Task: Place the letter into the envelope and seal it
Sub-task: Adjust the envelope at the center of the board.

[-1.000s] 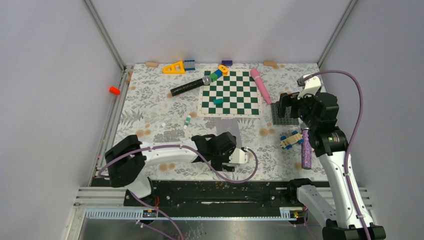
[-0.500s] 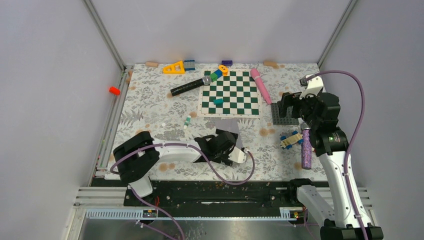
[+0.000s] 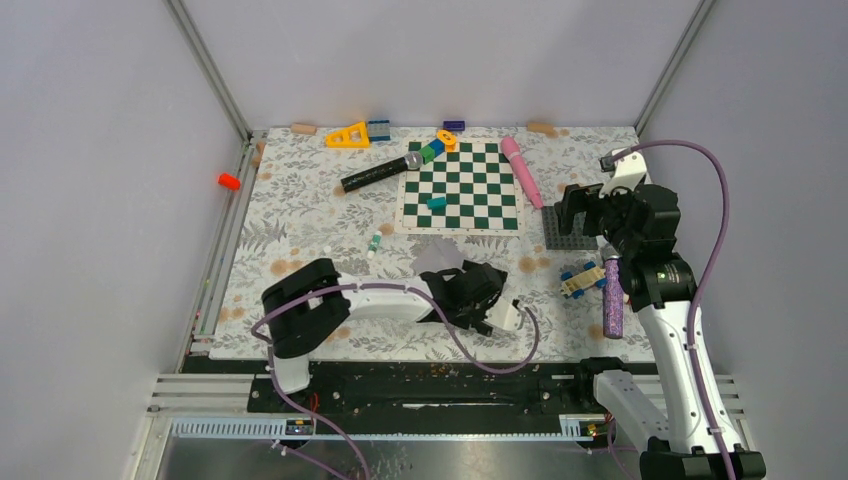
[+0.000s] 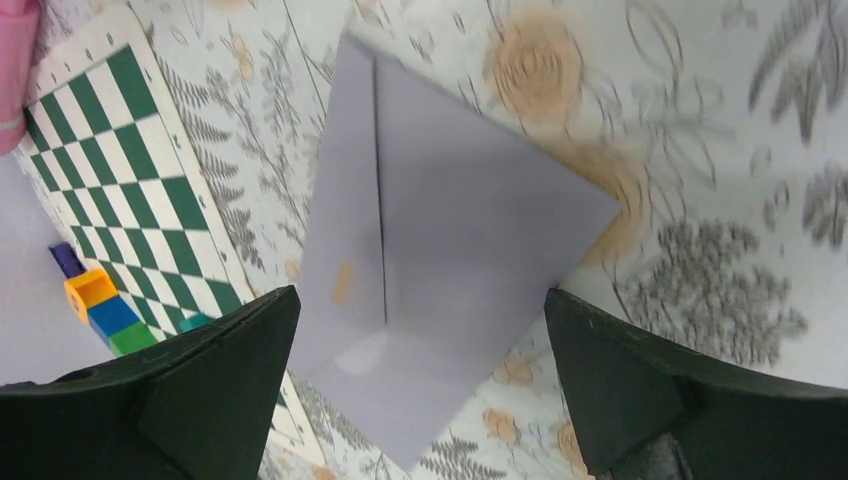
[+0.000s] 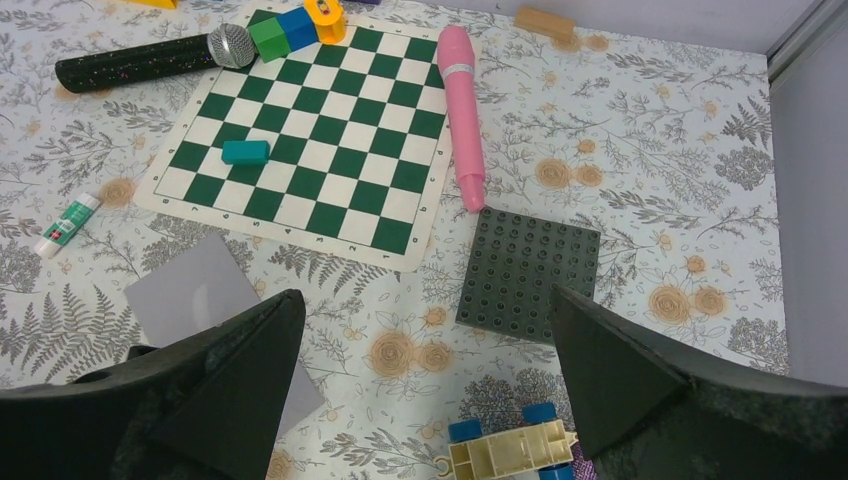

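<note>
The light grey envelope [image 4: 460,220] lies flat on the floral cloth just below the chessboard, and one straight seam runs down it. The top view shows only its far corner [image 3: 436,256]; the left arm covers the rest. My left gripper [image 4: 420,295] hovers over it, open, with one finger on each side of the paper and nothing held. In the top view the left gripper [image 3: 462,290] sits low near the front middle. My right gripper [image 5: 425,292] hangs open and empty at the right [image 3: 575,205], above the studded plate. I cannot make out the letter as a separate sheet.
Behind the envelope is a green-and-white chessboard [image 3: 460,187] with small blocks on it. Near it lie a microphone [image 3: 380,173], a pink tube [image 3: 523,172] and a glue stick [image 3: 374,242]. At the right are a dark grey studded plate [image 3: 568,230], a toy car [image 3: 582,280] and a purple stick [image 3: 612,298].
The left arm has swung to the right along the front, carrying its open gripper further over the envelope. The right arm has stayed put.
</note>
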